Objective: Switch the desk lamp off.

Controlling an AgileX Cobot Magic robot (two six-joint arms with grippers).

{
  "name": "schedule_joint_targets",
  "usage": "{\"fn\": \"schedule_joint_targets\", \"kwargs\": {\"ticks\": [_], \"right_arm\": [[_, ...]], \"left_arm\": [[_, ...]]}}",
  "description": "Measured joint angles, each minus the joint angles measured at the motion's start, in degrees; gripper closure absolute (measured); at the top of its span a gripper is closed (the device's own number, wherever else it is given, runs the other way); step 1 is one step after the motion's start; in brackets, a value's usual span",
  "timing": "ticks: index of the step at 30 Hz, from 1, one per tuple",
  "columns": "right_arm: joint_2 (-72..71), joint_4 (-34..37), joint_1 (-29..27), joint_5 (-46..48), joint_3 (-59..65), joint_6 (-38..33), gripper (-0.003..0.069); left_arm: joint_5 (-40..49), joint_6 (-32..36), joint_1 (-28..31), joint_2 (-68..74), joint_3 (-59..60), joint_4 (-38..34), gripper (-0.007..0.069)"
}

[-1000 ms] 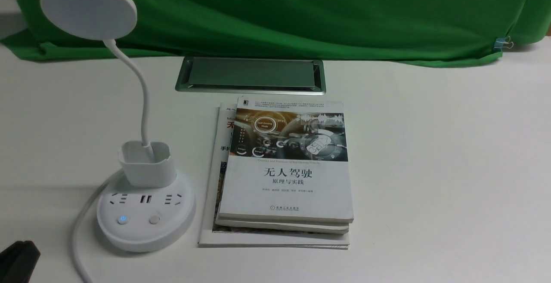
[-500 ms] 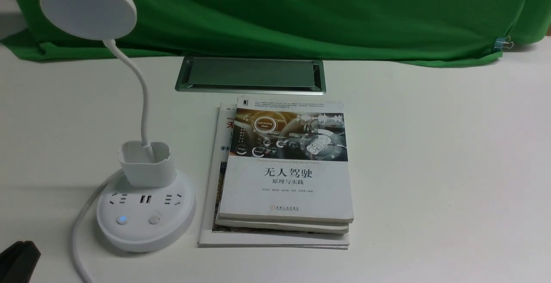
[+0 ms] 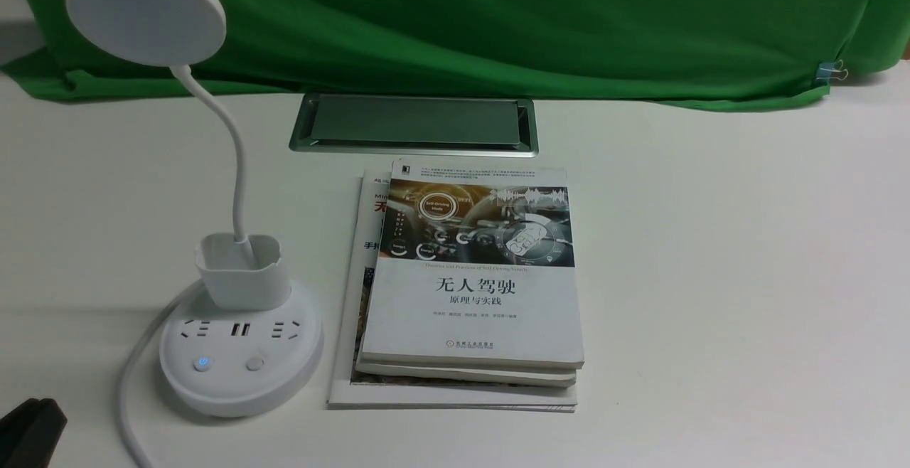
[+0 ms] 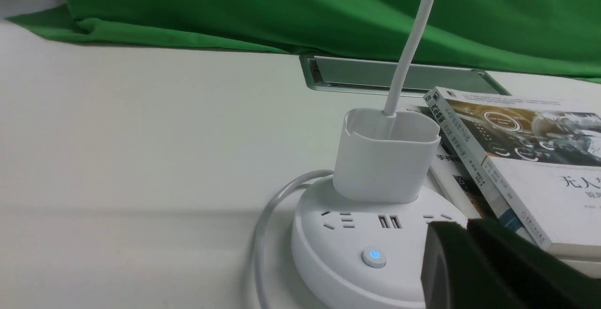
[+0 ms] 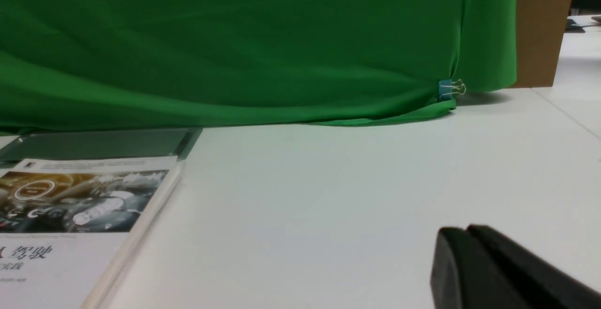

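Observation:
The white desk lamp stands at the table's front left: disc head, thin gooseneck, cup holder, round base with sockets. On the base a left button glows blue and a right button is unlit. My left gripper is shut and empty, low at the front left corner, left of the base. In the left wrist view its tips hide the unlit button; the blue button shows beside them. My right gripper is shut and empty above bare table; it does not show in the front view.
A stack of books lies right of the lamp base, almost touching it. The lamp's white cable curves off the front left. A metal cable hatch is set in the table behind. Green cloth covers the back.

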Motion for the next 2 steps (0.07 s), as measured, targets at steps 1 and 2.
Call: {"fn": "schedule_joint_targets", "kwargs": {"ticks": [1, 2], "right_arm": [[0.00, 0.00, 0.00, 0.00, 0.00, 0.00, 0.0624], [0.00, 0.00, 0.00, 0.00, 0.00, 0.00, 0.0624]], "left_arm": [[0.00, 0.00, 0.00, 0.00, 0.00, 0.00, 0.0606], [0.00, 0.00, 0.00, 0.00, 0.00, 0.00, 0.0606]]}}
